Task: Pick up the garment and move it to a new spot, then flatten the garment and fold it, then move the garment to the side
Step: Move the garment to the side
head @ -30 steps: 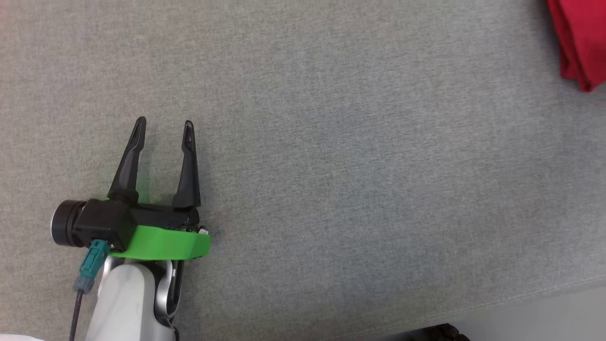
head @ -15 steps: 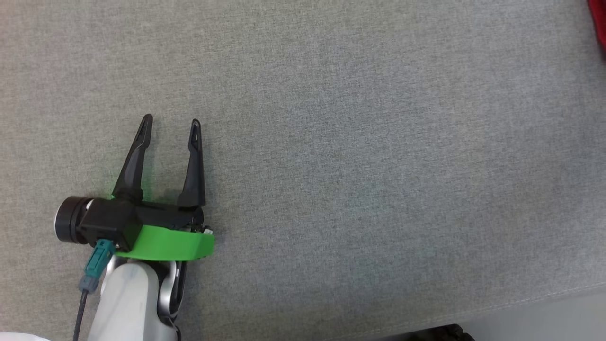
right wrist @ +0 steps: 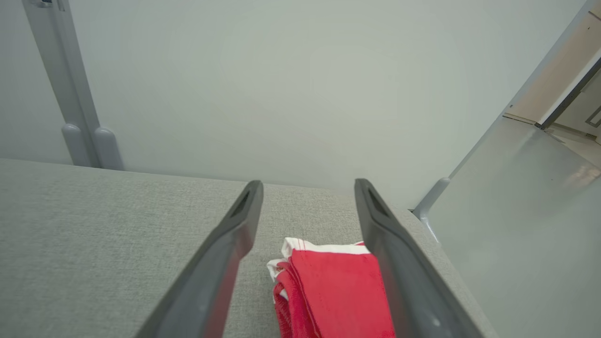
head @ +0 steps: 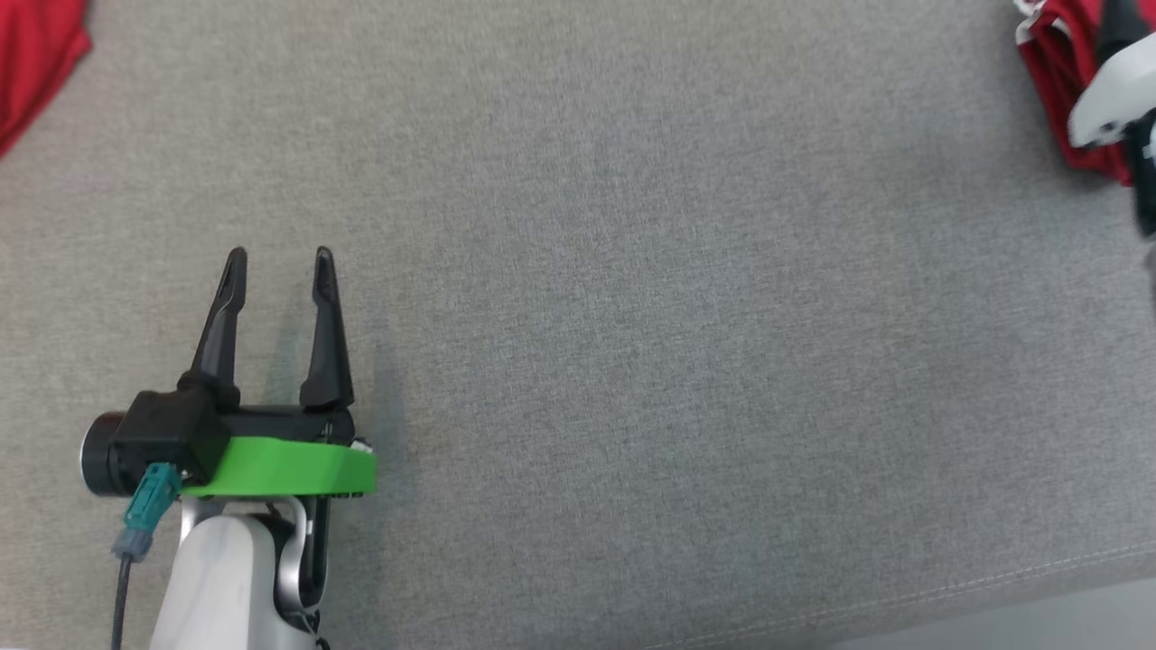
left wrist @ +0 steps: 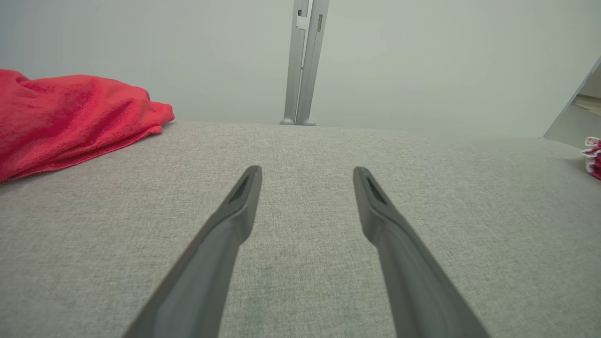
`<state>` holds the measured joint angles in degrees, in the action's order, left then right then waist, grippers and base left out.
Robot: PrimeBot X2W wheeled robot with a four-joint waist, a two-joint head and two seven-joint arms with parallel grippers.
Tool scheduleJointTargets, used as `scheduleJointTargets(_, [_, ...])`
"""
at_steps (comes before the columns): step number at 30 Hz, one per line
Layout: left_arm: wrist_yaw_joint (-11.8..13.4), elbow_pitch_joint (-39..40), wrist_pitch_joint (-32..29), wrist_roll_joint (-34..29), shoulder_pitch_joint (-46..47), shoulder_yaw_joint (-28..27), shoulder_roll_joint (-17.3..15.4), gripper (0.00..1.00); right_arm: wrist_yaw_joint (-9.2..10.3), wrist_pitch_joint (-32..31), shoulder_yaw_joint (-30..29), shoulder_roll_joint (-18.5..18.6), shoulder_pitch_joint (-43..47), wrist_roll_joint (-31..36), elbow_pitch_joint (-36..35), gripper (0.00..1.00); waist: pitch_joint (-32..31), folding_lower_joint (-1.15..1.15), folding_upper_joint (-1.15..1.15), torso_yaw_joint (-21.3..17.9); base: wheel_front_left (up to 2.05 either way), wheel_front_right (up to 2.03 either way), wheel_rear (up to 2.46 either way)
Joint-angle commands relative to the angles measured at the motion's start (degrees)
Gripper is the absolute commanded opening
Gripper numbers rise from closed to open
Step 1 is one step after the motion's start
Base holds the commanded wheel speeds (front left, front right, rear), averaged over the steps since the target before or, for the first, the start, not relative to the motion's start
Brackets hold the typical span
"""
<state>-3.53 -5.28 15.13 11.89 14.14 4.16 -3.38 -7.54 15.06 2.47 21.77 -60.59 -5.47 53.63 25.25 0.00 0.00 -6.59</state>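
Left pincer [head: 280, 255]: fingers spread wide, gripping nothing, over grey fabric surface [head: 677, 361]. Right pincer [right wrist: 308, 183]: spread wide above folded red garment [right wrist: 338, 291], not pinching it.

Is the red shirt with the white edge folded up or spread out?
Folded. The red garment lies as a narrow stack on the grey surface, with several layered edges showing along its side.

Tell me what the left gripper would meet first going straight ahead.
The way looks free: the left gripper points across bare grey fabric surface toward the grey metal post at the far edge. The crumpled red garment lies to its left. Depth unclear.
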Motion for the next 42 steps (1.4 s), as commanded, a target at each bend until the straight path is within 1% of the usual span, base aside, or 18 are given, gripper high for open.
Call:
scheduleJointTargets(1, [0.46,-0.38,0.01,0.79,-1.20,-0.74,-0.09,1.00,0.10,0.15,0.46,-1.03,2.03,-1.01,-1.07,1.00,-5.65,0.00,0.00,0.65,0.00,0.00,0.00])
scheduleJointTargets(3, [0.63,-1.17,0.01,1.13,-1.96,-1.74,0.01,1.00,0.10,0.15,0.87,-2.25,4.08,-2.15,-2.65,1.00,-7.97,0.00,0.00,1.03,0.00,0.00,0.00])
scheduleJointTargets(7, [1.02,-2.43,0.01,2.19,-3.99,-3.50,0.22,1.00,0.10,0.15,1.95,-5.85,9.43,-4.84,-6.51,1.00,-12.36,0.00,0.00,2.02,0.00,0.00,0.00])
scheduleJointTargets(14, [1.49,-4.47,0.01,3.88,-8.44,-5.13,0.42,1.00,0.10,0.16,4.28,-10.68,21.80,-6.80,-14.65,1.00,-18.35,0.00,0.00,3.98,0.00,0.00,0.00])
scheduleJointTargets(20, [1.96,-5.58,0.01,4.77,-11.81,-4.78,0.43,1.00,0.10,0.16,3.81,-15.24,33.80,-5.77,-23.74,1.00,-20.98,0.00,0.00,5.13,0.00,0.00,0.00])
scheduleJointTargets(26, [2.21,-6.15,0.01,5.13,-14.43,-3.45,0.43,1.00,0.10,0.15,3.18,-18.02,44.40,-3.32,-31.85,1.00,-22.79,0.00,0.00,6.34,0.00,0.00,0.00])
scheduleJointTargets(30, [2.31,-6.26,0.01,4.77,-15.91,-2.97,0.43,1.00,0.10,0.16,1.91,-18.59,49.53,-2.94,-36.07,1.00,-23.44,0.00,0.00,6.77,0.00,0.00,0.00])
scheduleJointTargets(34, [2.21,-6.69,0.01,4.76,-16.83,-2.62,0.43,1.00,0.09,0.16,1.32,-18.87,52.52,-4.89,-38.26,1.00,-24.00,0.00,0.00,7.01,0.00,0.00,0.00])
scheduleJointTargets(42, [2.45,-7.11,0.01,4.84,-17.34,-1.63,0.43,1.00,0.09,0.16,2.15,-18.86,54.04,-5.86,-38.23,1.00,-24.85,0.00,0.00,6.84,0.00,0.00,0.00])
